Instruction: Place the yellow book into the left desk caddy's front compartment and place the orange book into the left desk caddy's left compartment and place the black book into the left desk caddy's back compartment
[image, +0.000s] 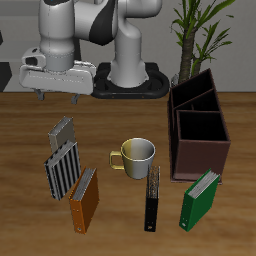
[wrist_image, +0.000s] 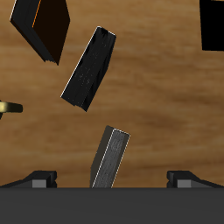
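Clearly nothing is held yet: the robot's two-finger gripper (image: 57, 96) hangs above the wooden desk (image: 120, 115) with its jaws wide apart, both fingertips showing at the edges of the wrist view with bare space between them.

Directly below it stands the small plain grey-beige yellow book (image: 62, 131), which the wrist view shows edge-on between the fingertips (wrist_image: 111, 157). Touching or just beside it, nearer the desk's front edge, is the darker black-and-white striped book (image: 62, 170), and beyond that the orange-brown hardcover orange book (image: 84, 200). The slim black book (image: 152, 199) stands in front of the cream mug (image: 135, 156), with a green book (image: 199, 200) beside it. The tall dark brown desk caddy (image: 198, 130) sits well apart from the gripper, across the desk, its compartments seemingly empty.

I judge the step in hand to be lining up over the yellow book. The risk lies in how tightly the two books sit together. A descent slightly off towards the front edge could drive a finger onto the darker book, toppling it or pinching both at once. The yellow book also stands angled to the jaws in the wrist view, so closing without turning the wrist could twist it or knock it flat.
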